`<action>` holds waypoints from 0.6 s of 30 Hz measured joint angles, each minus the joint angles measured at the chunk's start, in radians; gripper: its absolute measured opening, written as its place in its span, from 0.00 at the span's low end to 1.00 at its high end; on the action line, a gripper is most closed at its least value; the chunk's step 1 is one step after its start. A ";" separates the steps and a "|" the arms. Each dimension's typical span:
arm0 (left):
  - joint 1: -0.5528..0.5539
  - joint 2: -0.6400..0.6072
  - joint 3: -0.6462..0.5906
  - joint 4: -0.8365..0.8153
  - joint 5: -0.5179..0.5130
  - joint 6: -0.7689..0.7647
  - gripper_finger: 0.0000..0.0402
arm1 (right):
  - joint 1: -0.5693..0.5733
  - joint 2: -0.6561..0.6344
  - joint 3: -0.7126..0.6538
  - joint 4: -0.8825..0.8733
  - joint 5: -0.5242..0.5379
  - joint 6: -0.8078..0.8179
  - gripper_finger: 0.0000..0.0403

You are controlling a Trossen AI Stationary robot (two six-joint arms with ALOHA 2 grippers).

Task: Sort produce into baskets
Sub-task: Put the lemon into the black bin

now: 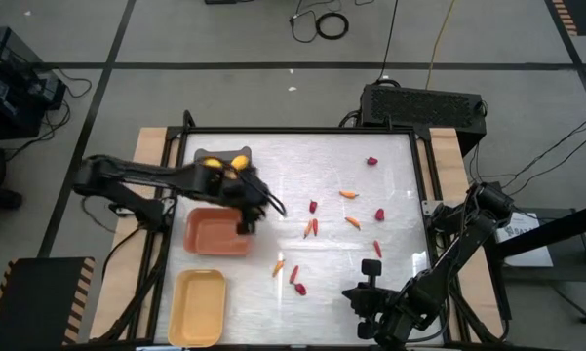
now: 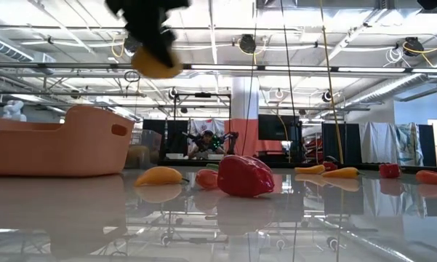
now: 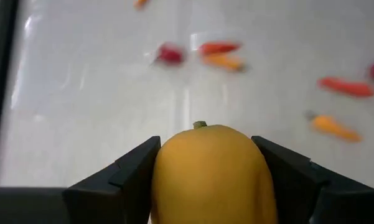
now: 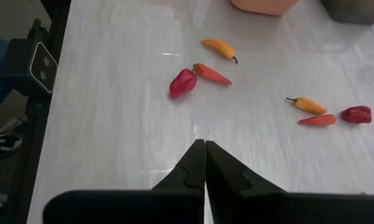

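Produce lies scattered over the white table [image 1: 390, 234] in the high view: small red and orange pieces from the middle toward the right. At the far left corner sits the grey basket [image 1: 197, 156] with yellow fruits [image 1: 240, 162] in it, the orange basket [image 1: 217, 232] just in front of it, and the pale yellow basket [image 1: 198, 307] nearest the front edge. The left gripper [image 1: 242, 191] hangs between the grey and orange baskets; the right gripper [image 1: 371, 273] waits near the front right.

From table height, the left gripper [image 2: 150, 40] is up high with a yellow fruit [image 2: 153, 64] clamped in it, above and just right of the orange basket [image 2: 58, 142]. A red piece [image 2: 243, 175] and a yellow-orange piece [image 2: 158, 175] lie on the table in front.

The left wrist view shows both dark fingers [image 3: 127, 171] pressed against the sides of the yellow fruit [image 3: 213, 171], held above the table.

In the right wrist view, the right gripper [image 4: 205, 163] has its fingers pressed together, holding nothing, above the table near a red piece [image 4: 183, 82] and thin orange pieces [image 4: 211, 74].
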 joint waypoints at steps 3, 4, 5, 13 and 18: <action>0.102 -0.110 -0.114 0.010 -0.019 -0.022 0.60 | 0.000 0.000 0.000 0.003 0.000 0.002 0.00; 0.138 -0.141 -0.151 0.019 -0.031 -0.034 0.60 | 0.000 0.000 0.000 0.003 0.001 0.002 0.00; 0.173 -0.169 -0.188 0.039 -0.043 -0.038 0.60 | 0.000 0.000 0.000 0.003 0.004 0.000 0.00; 0.415 -0.262 -0.393 0.291 -0.123 -0.064 0.61 | -0.025 0.000 0.000 0.004 0.058 -0.033 0.00; 0.499 -0.239 -0.447 0.354 -0.100 -0.094 0.62 | -0.039 0.000 0.000 0.001 0.055 -0.033 0.00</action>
